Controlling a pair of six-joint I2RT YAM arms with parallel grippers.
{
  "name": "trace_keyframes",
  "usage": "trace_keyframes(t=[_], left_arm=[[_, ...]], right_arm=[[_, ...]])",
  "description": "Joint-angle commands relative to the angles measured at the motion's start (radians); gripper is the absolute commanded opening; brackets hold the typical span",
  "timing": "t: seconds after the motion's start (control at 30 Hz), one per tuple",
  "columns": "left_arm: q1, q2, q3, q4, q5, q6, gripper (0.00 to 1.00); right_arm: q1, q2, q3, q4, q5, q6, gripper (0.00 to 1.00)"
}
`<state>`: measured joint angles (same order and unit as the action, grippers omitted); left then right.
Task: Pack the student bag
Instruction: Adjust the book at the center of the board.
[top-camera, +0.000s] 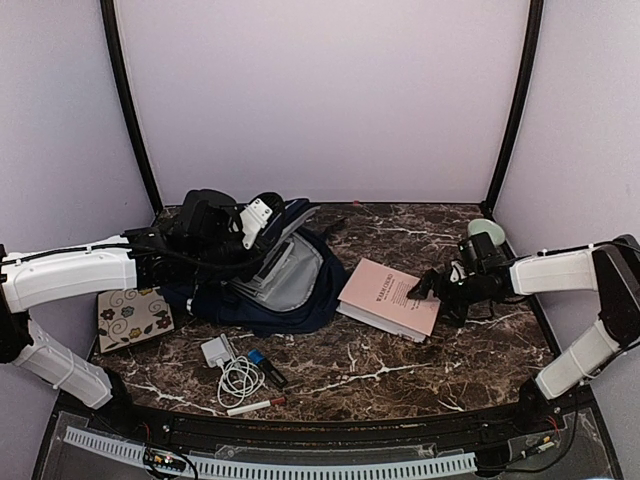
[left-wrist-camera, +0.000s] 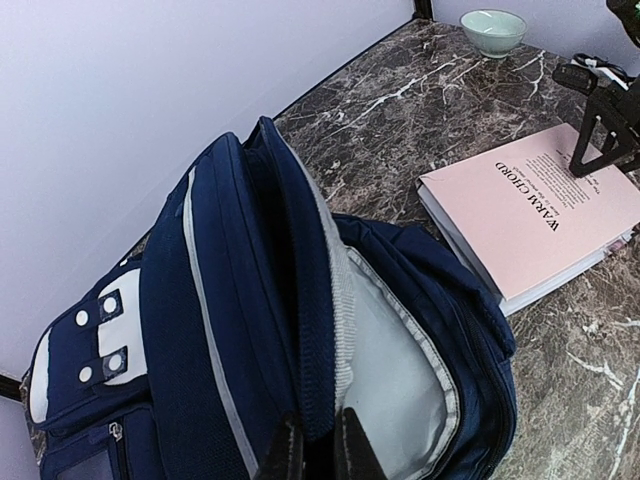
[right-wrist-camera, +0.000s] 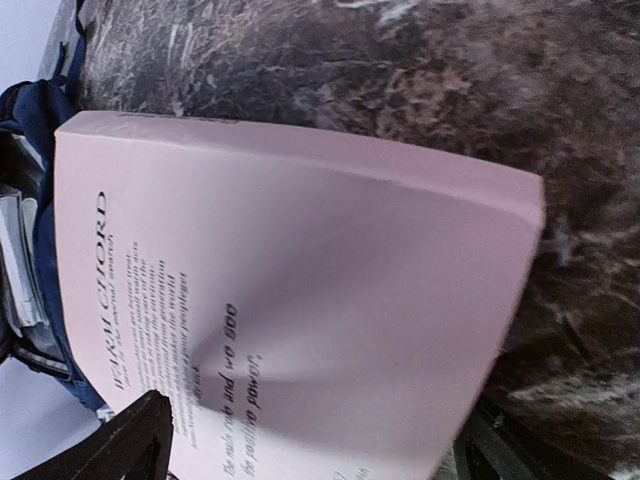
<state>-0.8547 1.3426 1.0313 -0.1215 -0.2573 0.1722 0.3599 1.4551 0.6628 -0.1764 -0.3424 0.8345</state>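
Two arms are working at once in the top view. Toward the far left corner of the surface (top-camera: 400, 370), the bag (top-camera: 290, 285) is lying with its mouth gaping toward the middle. The left claw (top-camera: 265, 222) is reaching over it from the left edge. Right of the middle, a book (top-camera: 385, 298) is lying flat just beside the bag, with the right claw (top-camera: 425, 288) sitting over its right end. A bowl (top-camera: 487, 230) is sitting in the far right corner and a notebook (top-camera: 133, 318) is lying at the left edge. A charger (top-camera: 216, 350), cable (top-camera: 238, 378) and pen (top-camera: 255, 405) are lying toward the near edge.

From the left wrist, the left claw is pinching the bag's upper rim, fingers closed on the navy fabric. It is holding the main compartment open, so the grey lining is showing. The book is lying just outside the mouth.

From the right wrist, the right claw is standing spread wide over the pink cover, one finger at each side, clamping nothing. Its tips seem to be resting on the cover.

Loading the book looks like the step in hand, with one arm opening the bag and the other addressing the book. The next move probably calls for sliding the book toward the mouth while the rim is being held high. Otherwise the thick book's corner may be catching on the slack lower lip.
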Motion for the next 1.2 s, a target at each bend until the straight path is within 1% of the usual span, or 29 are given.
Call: trace_keyframes(t=[0.0, 0.17, 0.23, 0.3, 0.37, 0.43, 0.57, 0.73, 0.9, 1.07, 1.17], left_arm=[[-0.009, -0.018, 0.032, 0.091, 0.052, -0.010, 0.00], [-0.009, -0.017, 0.033, 0.091, 0.051, -0.007, 0.00], [-0.009, -0.016, 0.032, 0.091, 0.056, -0.007, 0.00], [-0.009, -0.013, 0.033, 0.089, 0.062, -0.008, 0.00], [-0.009, -0.013, 0.033, 0.088, 0.062, -0.008, 0.00], [-0.009, -0.014, 0.033, 0.089, 0.059, -0.007, 0.00], [-0.009, -0.017, 0.032, 0.089, 0.059, -0.007, 0.00], [-0.009, -0.020, 0.033, 0.089, 0.061, -0.007, 0.00], [-0.009, -0.020, 0.032, 0.089, 0.062, -0.007, 0.00], [-0.009, -0.023, 0.032, 0.089, 0.059, -0.005, 0.00], [-0.009, -0.026, 0.032, 0.091, 0.058, -0.005, 0.00]], right_arm=[[0.009, 0.053, -0.009, 0.225, -0.127, 0.088, 0.96], [0.058, 0.079, 0.052, 0.326, -0.234, 0.104, 0.95], [0.076, 0.070, 0.065, 0.400, -0.269, 0.136, 0.94], [0.096, 0.060, 0.085, 0.460, -0.283, 0.161, 0.94], [0.120, 0.050, 0.121, 0.479, -0.278, 0.160, 0.93], [0.144, 0.043, 0.170, 0.468, -0.261, 0.140, 0.93], [0.176, 0.044, 0.243, 0.366, -0.197, 0.089, 0.91], [0.205, 0.043, 0.274, 0.323, -0.151, 0.070, 0.89], [0.247, 0.053, 0.320, 0.345, -0.155, 0.051, 0.87], [0.296, 0.069, 0.395, 0.422, -0.252, -0.010, 0.87], [0.298, 0.051, 0.401, 0.427, -0.235, -0.023, 0.87]])
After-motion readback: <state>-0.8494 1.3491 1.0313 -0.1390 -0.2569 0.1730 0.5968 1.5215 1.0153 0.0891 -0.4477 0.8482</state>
